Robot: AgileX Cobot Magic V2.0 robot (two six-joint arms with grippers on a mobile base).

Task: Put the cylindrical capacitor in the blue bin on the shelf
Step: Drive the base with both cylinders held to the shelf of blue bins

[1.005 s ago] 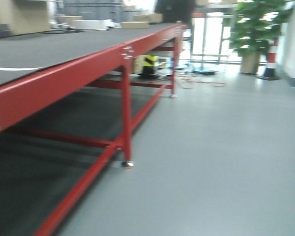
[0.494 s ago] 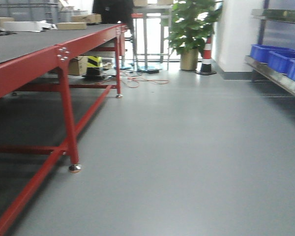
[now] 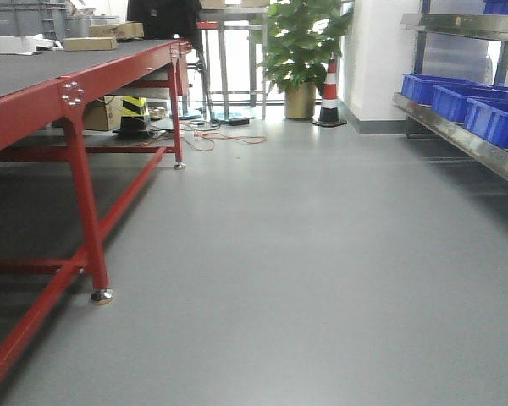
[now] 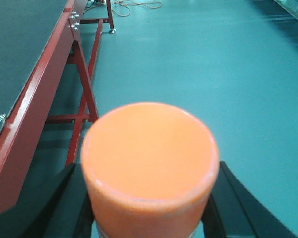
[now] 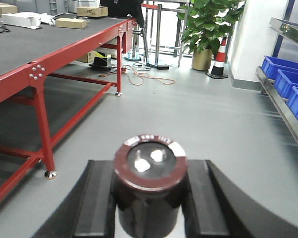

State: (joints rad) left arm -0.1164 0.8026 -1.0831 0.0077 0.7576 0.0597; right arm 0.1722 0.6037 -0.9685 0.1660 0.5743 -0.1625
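Note:
My right gripper point(image 5: 150, 198) is shut on a dark cylindrical capacitor point(image 5: 150, 163) with a maroon rim and two metal terminals on top, held upright between black fingers point(image 5: 102, 198). My left gripper point(image 4: 148, 198) is shut on a fat orange cylinder point(image 4: 149, 148) that fills the space between its jaws. The shelf point(image 3: 466, 135) runs along the right wall, its shiny steel rail point(image 5: 283, 111) carrying blue bins point(image 3: 491, 118), also seen in the right wrist view as blue bins point(image 5: 288, 82). Both grippers hang over grey floor, well short of the shelf.
A long red-framed table point(image 3: 34, 110) with a dark top runs along the left; boxes lie on it. At the far end stand a potted plant point(image 3: 300, 51), a striped cone point(image 3: 328, 85) and loose cables point(image 3: 212, 135) on the floor point(image 3: 305, 254).
The front view has swung to the right: the red table slid toward the left edge, and the shelf with blue bins came into view on the right.

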